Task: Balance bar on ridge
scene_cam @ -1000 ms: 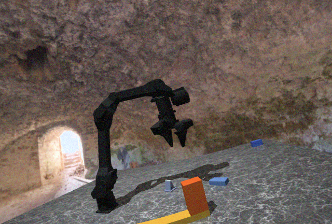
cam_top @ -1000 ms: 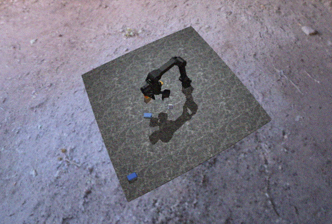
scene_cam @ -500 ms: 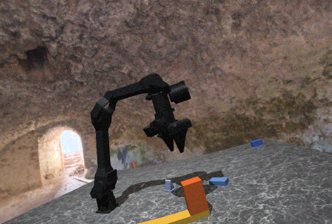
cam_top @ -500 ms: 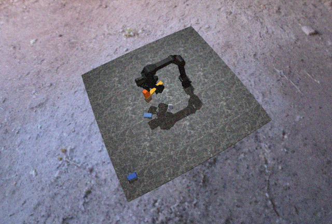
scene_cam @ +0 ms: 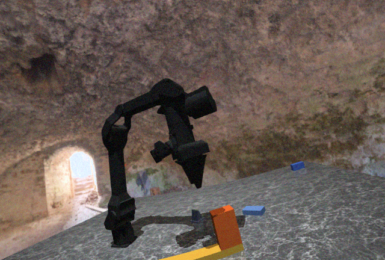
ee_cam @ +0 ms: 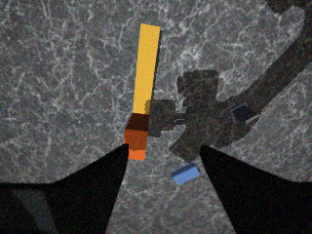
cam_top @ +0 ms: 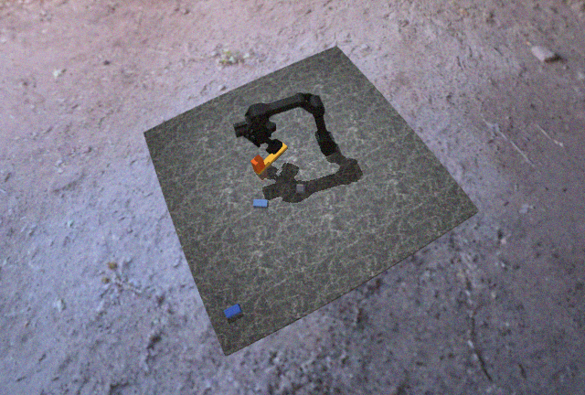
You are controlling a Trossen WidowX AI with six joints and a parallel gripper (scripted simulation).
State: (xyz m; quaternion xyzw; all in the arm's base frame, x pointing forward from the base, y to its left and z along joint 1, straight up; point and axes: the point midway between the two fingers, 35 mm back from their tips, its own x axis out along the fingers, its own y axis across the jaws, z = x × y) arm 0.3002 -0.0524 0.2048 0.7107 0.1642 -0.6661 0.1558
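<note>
The yellow bar lies on the table, with an upright orange block on one end. The small grey-blue ridge stands apart from the bar, in the arm's shadow, with nothing on it. My gripper is open and empty, well above the table. In the wrist view the orange block's end shows beside the left fingertip, and the bar extends beyond it. The fingertips cannot be made out in the top view.
A light blue block lies near the ridge and the bar's orange end. A darker blue block lies far off by a table corner. The arm's shadow covers the ridge and reaches the bar.
</note>
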